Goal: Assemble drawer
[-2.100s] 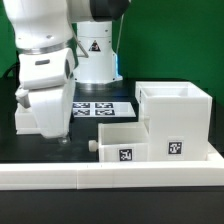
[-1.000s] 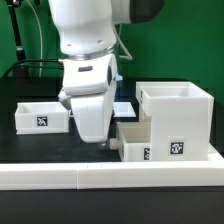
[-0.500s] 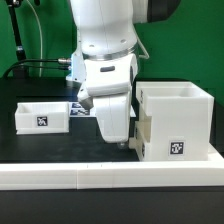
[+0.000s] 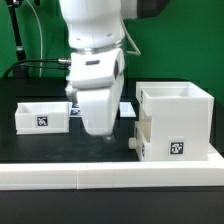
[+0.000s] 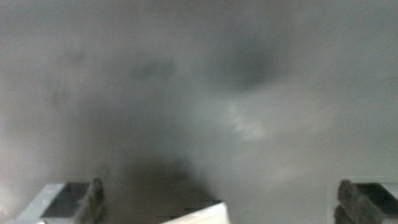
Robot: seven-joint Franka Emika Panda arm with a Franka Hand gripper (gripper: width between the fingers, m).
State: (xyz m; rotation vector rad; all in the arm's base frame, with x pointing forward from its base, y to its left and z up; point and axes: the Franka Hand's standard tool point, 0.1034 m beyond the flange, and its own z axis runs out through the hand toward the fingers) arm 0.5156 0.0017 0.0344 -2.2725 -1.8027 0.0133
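1. Black counter (image 4: 40,146), green backdrop (image 4: 200,50), white rail (image 4: 100,178) along the front edge.
2. Gripper (image 4: 102,132) points down, tips just above the counter. Released: in the wrist view the fingers (image 5: 71,200) sit wide apart with nothing held between them.
3. Box (image 4: 178,120) stands upright near the gripper, on the exterior view's right of it, one tag facing the camera.
4. First tray (image 4: 138,138) sits inside the box. Only its knobbed front shows, on the side facing the gripper, not touching it.
5. Second tray (image 4: 42,115) lies loose on the exterior view's left of the gripper, apart.
6. Marker board (image 4: 127,108) is behind the gripper, mostly hidden.
7. Wrist view is otherwise blurred.
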